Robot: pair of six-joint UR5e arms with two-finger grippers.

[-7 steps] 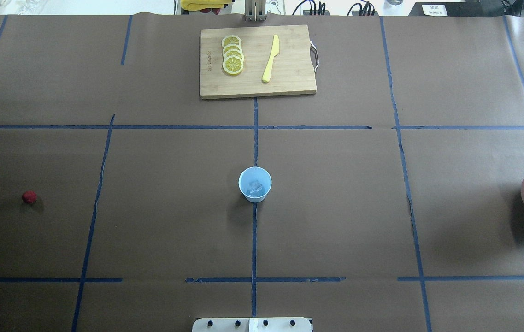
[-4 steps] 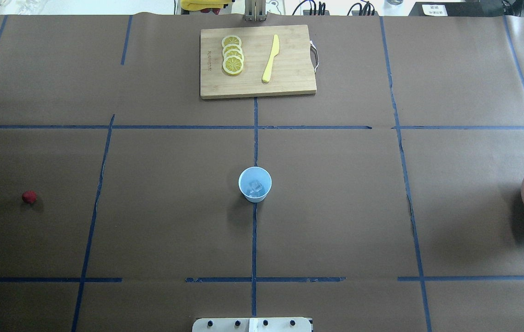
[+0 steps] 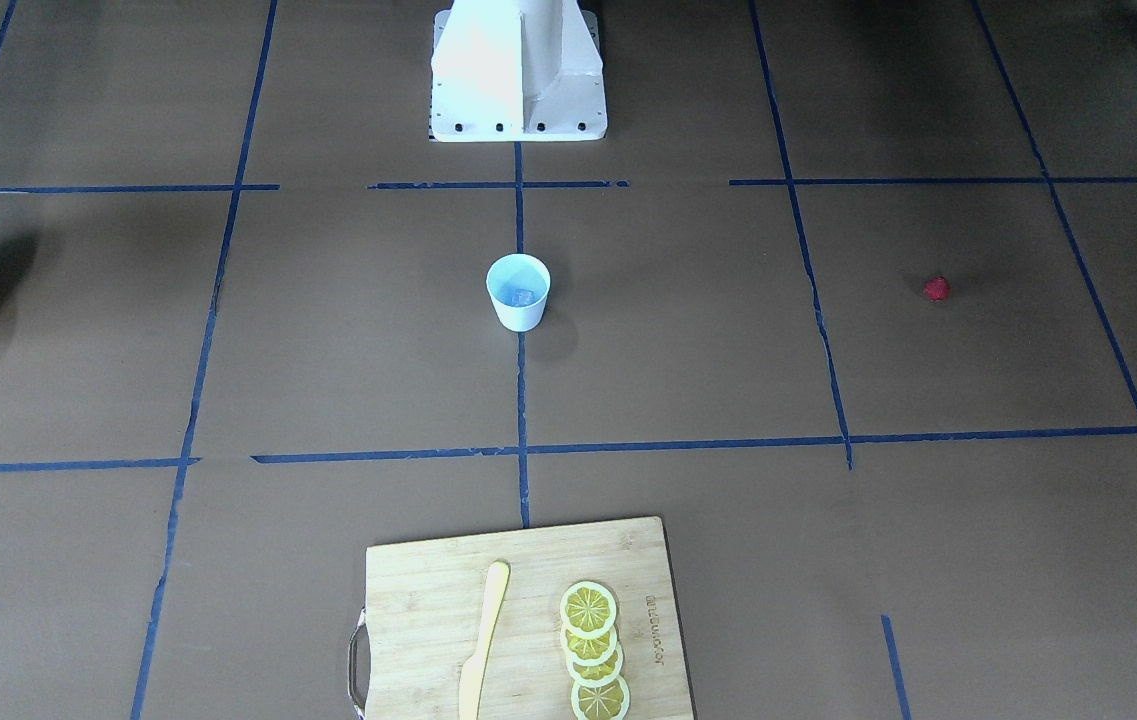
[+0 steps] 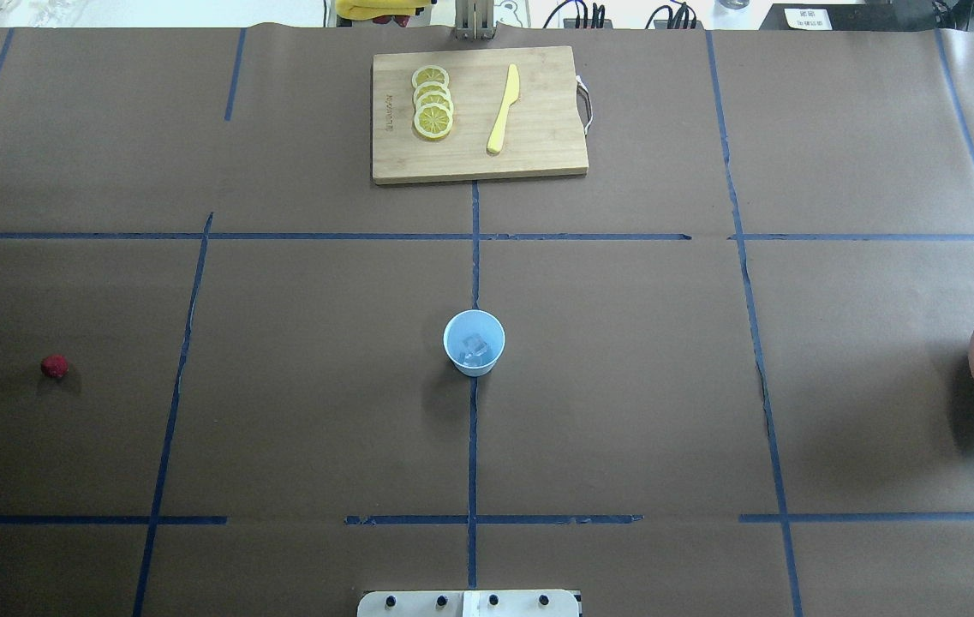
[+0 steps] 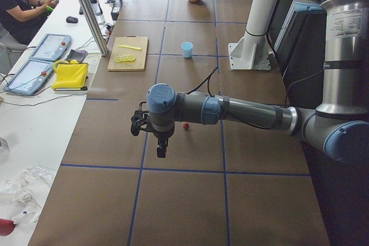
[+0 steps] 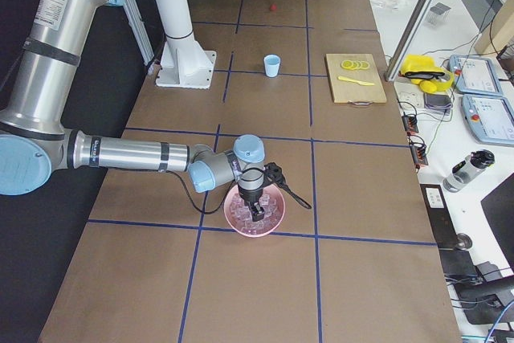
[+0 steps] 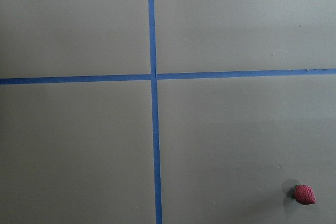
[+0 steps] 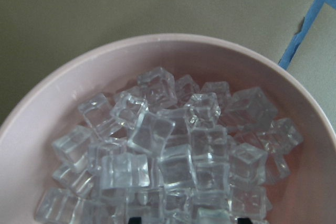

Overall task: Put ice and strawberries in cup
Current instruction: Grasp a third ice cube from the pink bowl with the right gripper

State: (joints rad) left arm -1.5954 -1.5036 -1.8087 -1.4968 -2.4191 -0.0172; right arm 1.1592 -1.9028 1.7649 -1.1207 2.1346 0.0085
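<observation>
Ice (image 4: 475,347) is seen in the cup (image 4: 456,341); the strawberry (image 4: 54,367) is judged next, to be approached from above. Whether the left hand (image 5: 161,151) or right hand (image 6: 257,213) is apart cannot be told.

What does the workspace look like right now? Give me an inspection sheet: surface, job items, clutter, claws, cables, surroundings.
Surface: brown paper-covered table, blue tape grid.
Job's things: cup upright mid-table, ice cube inside; strawberry loose on table; pink bowl heaped with ice cubes.
Clutter: cutting board carrying lemon slices and yellow knife.
Claws: left claw above table near strawberry; right claw over bowl; open or shut unclear.
Cables: cable looping off right wrist.
Surroundings: seated person, tablets, yellow cloth on side bench.
</observation>
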